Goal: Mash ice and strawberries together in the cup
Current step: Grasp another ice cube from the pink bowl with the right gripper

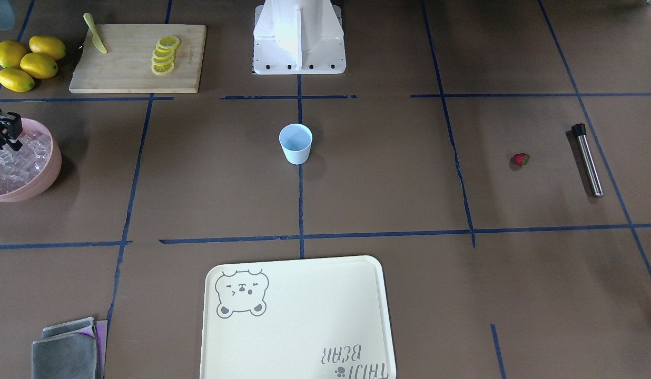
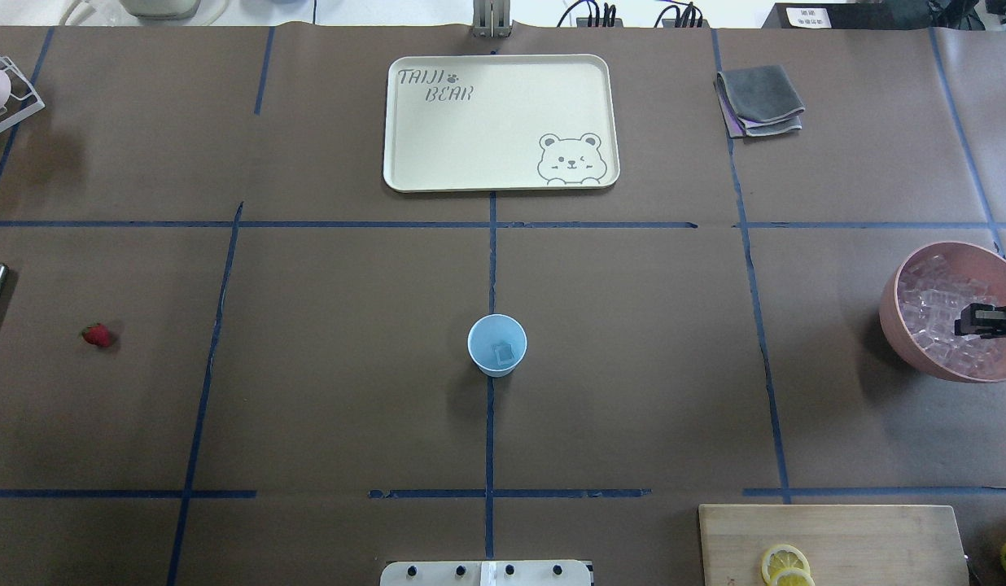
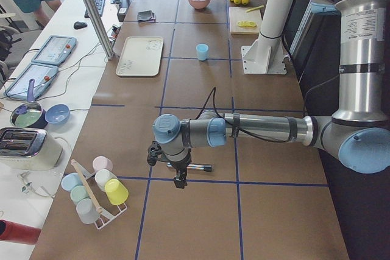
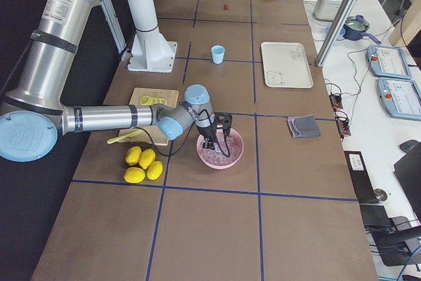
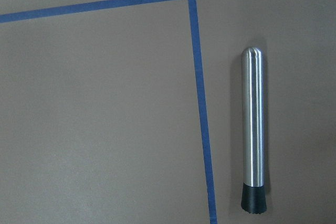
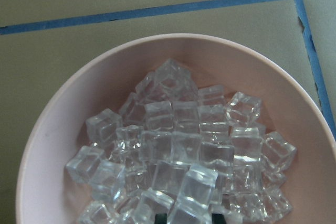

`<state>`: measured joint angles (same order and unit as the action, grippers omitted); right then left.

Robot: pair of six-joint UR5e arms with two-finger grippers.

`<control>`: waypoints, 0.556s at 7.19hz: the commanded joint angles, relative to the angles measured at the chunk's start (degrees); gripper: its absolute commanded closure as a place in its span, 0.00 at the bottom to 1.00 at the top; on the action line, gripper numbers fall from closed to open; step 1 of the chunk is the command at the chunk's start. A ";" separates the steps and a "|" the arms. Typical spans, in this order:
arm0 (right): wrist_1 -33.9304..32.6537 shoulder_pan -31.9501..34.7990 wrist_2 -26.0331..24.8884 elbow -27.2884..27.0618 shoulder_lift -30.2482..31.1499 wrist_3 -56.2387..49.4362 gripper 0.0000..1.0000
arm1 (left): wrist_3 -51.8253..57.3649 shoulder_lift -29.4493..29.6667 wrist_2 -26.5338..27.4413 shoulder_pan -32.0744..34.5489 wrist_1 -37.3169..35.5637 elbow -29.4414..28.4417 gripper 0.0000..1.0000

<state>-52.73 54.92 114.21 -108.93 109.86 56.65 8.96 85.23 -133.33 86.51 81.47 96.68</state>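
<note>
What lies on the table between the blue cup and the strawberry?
No object: in the overhead view the stretch from the cup to the strawberry is bare table cover, crossed only by one blue tape line.

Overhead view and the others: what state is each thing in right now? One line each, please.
cup: upright, one clear cube inside.
ice: piled in the pink bowl.
strawberry: lying on the table, apart from the cup.
muddler: lying flat, not held.
right gripper: down among the ice, open or shut unclear.
left gripper: hovering near the muddler, open.
lemon slices: cut, overlapping on the cutting board.
</note>
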 commanded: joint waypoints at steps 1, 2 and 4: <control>0.00 2.29 0.57 -1.19 0.00 -0.49 0.98 | 0.00 0.03 0.00 -0.02 0.00 0.00 0.00; -1.57 3.61 1.36 -3.29 0.00 -0.75 0.98 | 0.00 0.03 0.00 -0.02 0.00 0.00 0.00; -11.90 3.71 1.45 -9.96 -2.52 -2.59 0.98 | 0.00 0.03 0.00 -0.02 0.00 0.09 0.00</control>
<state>-58.87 58.38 115.52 -115.16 109.23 55.03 8.96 85.25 -133.33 86.49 81.47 96.73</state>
